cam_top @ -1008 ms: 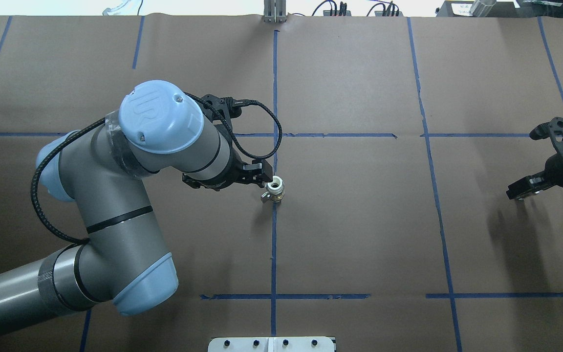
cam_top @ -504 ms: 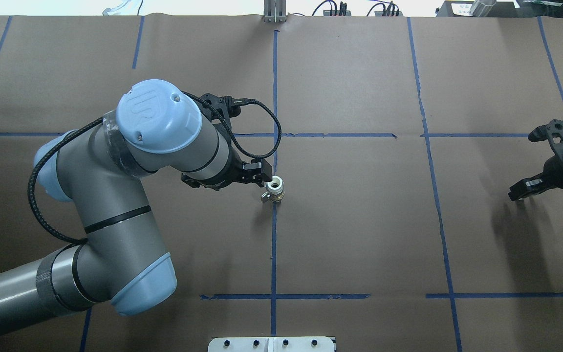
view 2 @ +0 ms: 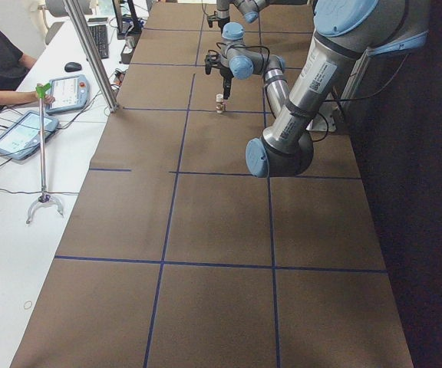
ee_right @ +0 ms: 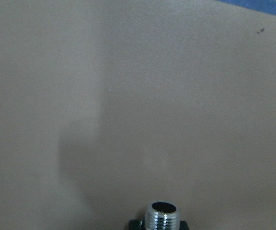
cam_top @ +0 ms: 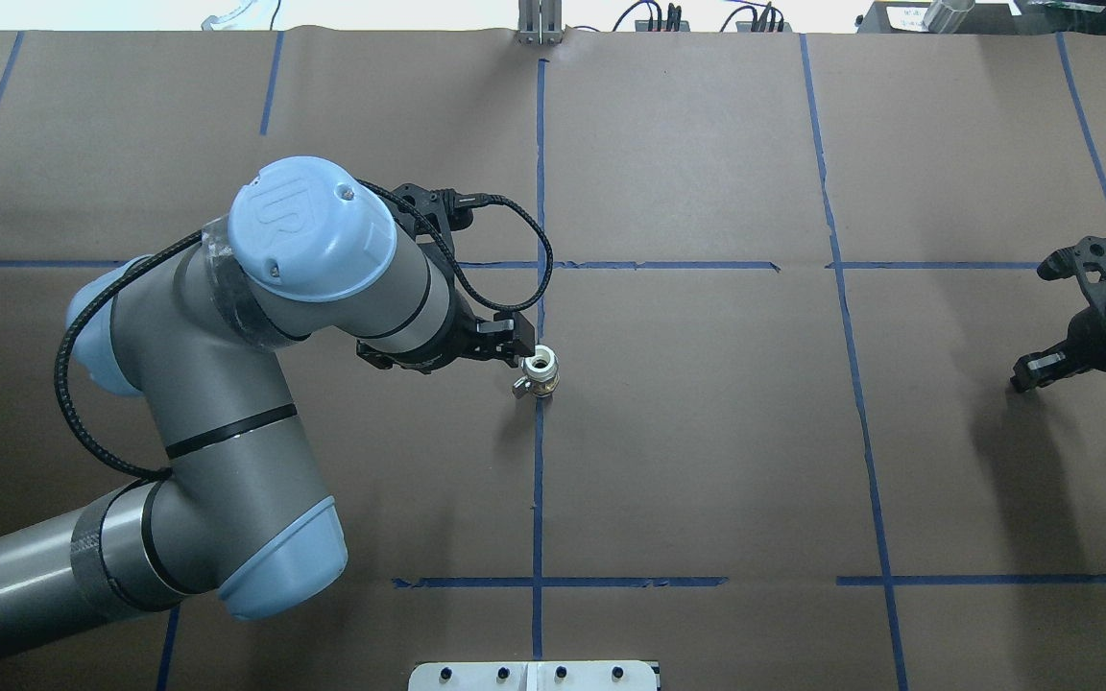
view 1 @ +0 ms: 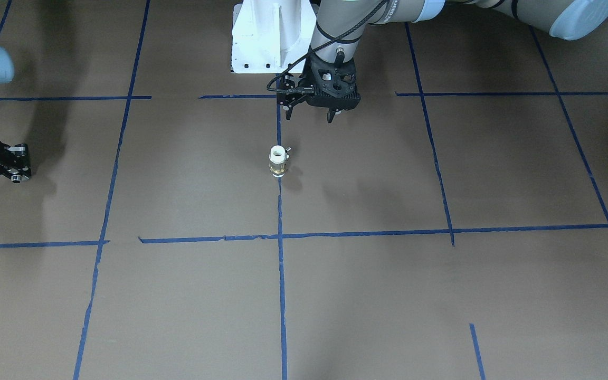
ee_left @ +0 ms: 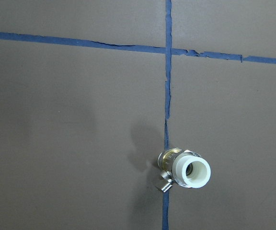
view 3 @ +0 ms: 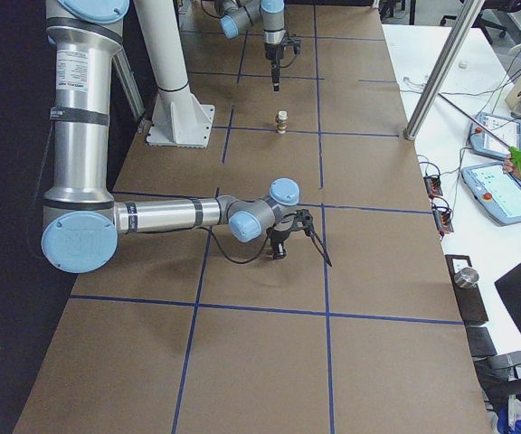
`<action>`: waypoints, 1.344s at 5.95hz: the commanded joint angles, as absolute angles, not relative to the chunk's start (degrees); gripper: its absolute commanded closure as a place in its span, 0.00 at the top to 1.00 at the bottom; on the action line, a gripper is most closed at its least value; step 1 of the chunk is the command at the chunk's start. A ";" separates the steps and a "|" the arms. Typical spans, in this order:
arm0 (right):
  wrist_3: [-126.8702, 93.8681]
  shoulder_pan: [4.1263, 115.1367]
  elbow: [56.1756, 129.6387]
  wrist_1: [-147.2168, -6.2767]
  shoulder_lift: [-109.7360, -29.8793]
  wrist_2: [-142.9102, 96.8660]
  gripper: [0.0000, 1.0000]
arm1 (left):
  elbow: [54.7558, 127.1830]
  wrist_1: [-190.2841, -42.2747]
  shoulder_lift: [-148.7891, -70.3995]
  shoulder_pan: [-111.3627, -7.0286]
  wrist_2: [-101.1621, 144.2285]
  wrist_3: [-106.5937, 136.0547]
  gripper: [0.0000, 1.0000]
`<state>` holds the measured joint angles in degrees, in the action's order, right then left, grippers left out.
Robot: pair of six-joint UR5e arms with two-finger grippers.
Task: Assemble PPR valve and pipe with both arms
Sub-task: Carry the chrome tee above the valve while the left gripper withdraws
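Two pincers well apart. Left pincer (view 1: 309, 115) wide open, empty, hovering near short white-plastic pipe with brass-gold middle band (view 1: 278, 161). Pipe upright on blue tape line (view 1: 281, 274) at middle of brown tabletop (view 1: 388, 295), open white end up. Right pincer (cam_top: 1025, 372) near tabletop's right edge, closing on small shiny chrome valve fitting (ee_right: 160, 214), threaded end protruding

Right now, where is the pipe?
In the overhead view, the pipe stands upright on the centre blue tape line, just right of the left gripper.
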<state>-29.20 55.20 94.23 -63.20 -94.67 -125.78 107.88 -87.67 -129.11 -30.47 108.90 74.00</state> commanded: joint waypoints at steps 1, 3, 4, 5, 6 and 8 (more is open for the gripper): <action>-29.70 55.28 96.49 -63.19 -93.70 -125.68 0.00 | 107.93 -87.71 -129.11 -30.50 108.81 74.00 0.93; -45.14 50.49 104.64 -63.89 -87.84 -125.69 0.00 | 110.72 -87.63 -127.20 -30.67 108.81 74.00 0.93; -57.79 46.01 104.85 -64.07 -81.10 -124.99 0.00 | 113.61 -87.89 -124.39 -30.67 108.81 73.92 0.93; -68.80 40.22 104.77 -65.73 -73.47 -121.41 0.00 | 115.82 -87.98 -122.10 -30.76 108.90 73.92 0.93; -74.21 37.12 104.33 -73.31 -64.78 -118.42 0.00 | 117.49 -88.07 -119.47 -30.94 108.90 73.57 0.93; -81.87 34.81 100.58 -82.69 -51.12 -114.71 0.00 | 119.26 -88.07 -115.94 -31.20 108.64 73.39 0.93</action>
<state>-77.67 35.76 102.86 -79.41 -57.48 -116.19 118.53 -88.06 -117.40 -31.09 108.81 73.45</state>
